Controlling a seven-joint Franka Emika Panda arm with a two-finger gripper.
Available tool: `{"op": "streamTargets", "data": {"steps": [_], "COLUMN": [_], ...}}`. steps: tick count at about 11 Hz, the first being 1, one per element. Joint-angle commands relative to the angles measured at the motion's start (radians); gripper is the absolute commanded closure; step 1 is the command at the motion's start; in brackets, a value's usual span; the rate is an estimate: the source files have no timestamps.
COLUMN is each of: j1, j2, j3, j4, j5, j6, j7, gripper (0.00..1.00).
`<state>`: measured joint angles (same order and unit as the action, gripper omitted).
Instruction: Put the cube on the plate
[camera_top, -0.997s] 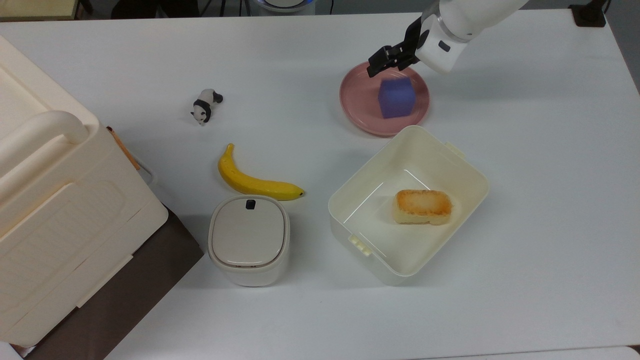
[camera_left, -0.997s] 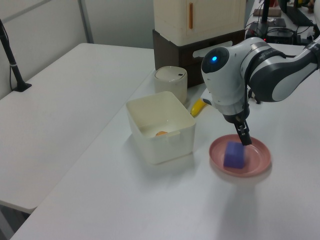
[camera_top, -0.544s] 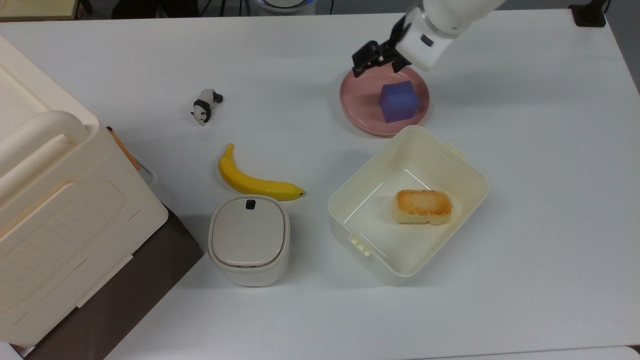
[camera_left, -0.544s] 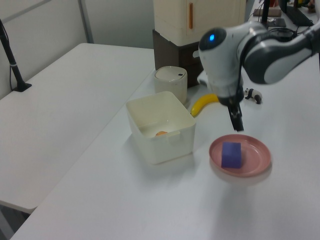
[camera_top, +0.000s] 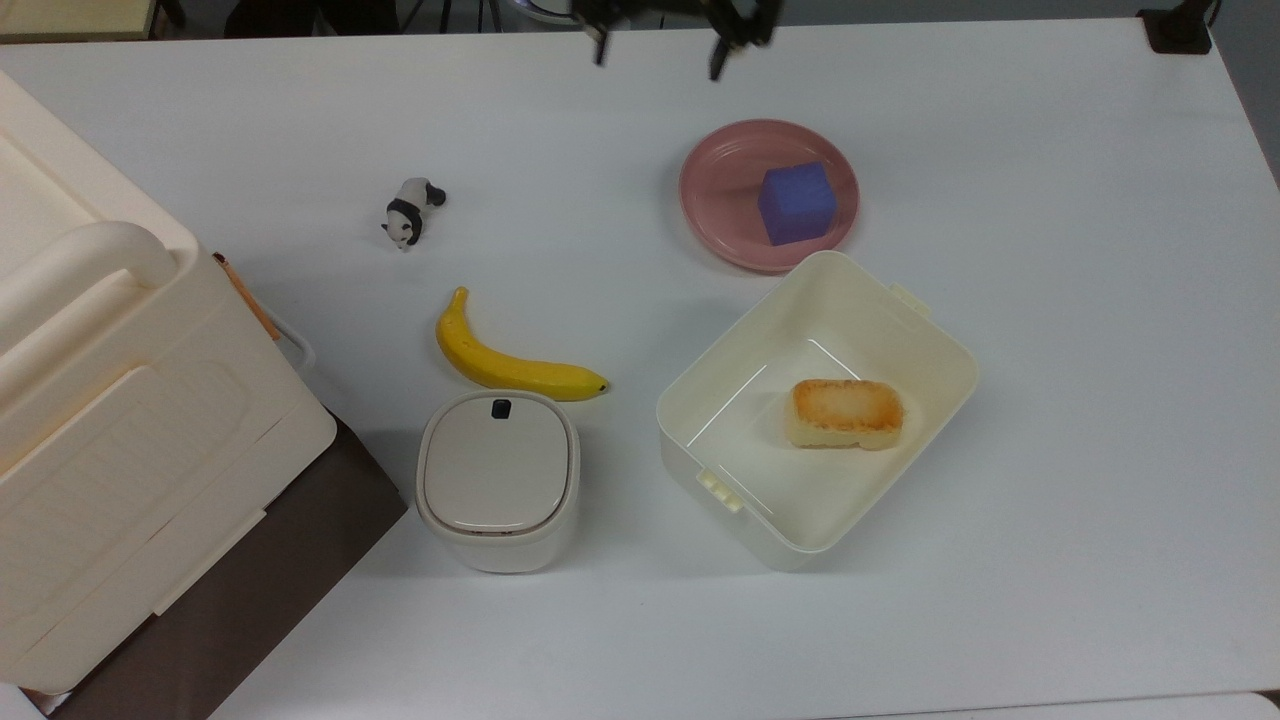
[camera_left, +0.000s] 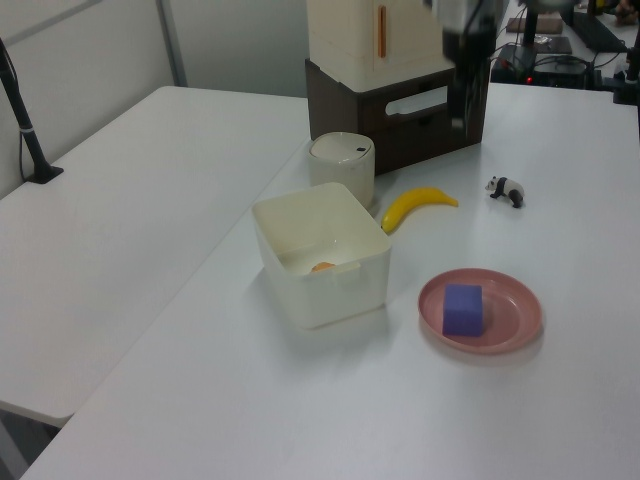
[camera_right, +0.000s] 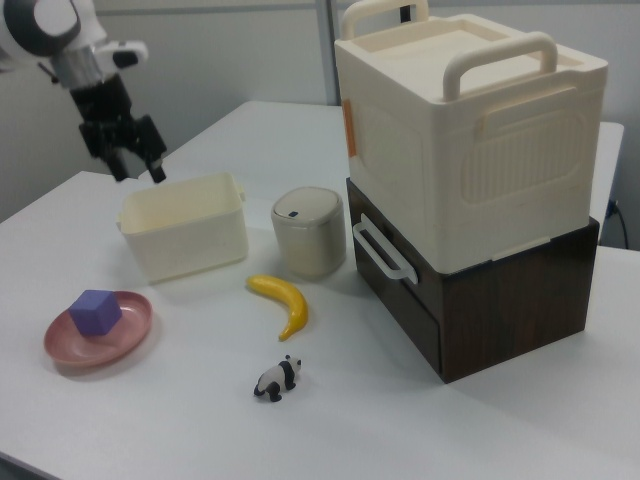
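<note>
Jaws spread, gripper (camera_right: 138, 167) empty, raised well clear; cube (camera_top: 796, 204) sits on plate (camera_top: 715, 196). Task looks done.

White table (camera_top: 1050, 300). Open cream tub (camera_top: 930, 340) holds a toasted bread block (camera_top: 847, 412); a lidded round bin (camera_top: 497, 480) stands near it, with a banana (camera_top: 505, 362) just beside the bin. Panda figurine (camera_top: 410, 209) lies apart from the banana; a big cream handled box (camera_right: 470, 130) sits atop a dark brown drawer unit (camera_right: 480, 305).

lab or office: white tables (camera_left: 150, 200), partition walls, cabled equipment behind.
</note>
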<state>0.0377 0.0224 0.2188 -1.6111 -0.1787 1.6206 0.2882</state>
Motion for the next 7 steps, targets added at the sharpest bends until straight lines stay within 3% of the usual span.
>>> {"op": "streamTargets", "data": {"steps": [1, 4, 5, 7], "j1": [-0.007, -0.099, -0.102, -0.105], "j2": [-0.074, -0.131, -0.151, -0.151], "j3": [-0.088, -0.191, -0.240, -0.288], "j4": [0.040, 0.048, 0.045, 0.037], "j5": [0.041, 0.186, 0.194, 0.211], "j6": [-0.016, -0.117, -0.129, -0.111], "j7": [-0.023, -0.215, -0.263, -0.308], "gripper": [0.00, 0.00, 0.00, 0.00]}}
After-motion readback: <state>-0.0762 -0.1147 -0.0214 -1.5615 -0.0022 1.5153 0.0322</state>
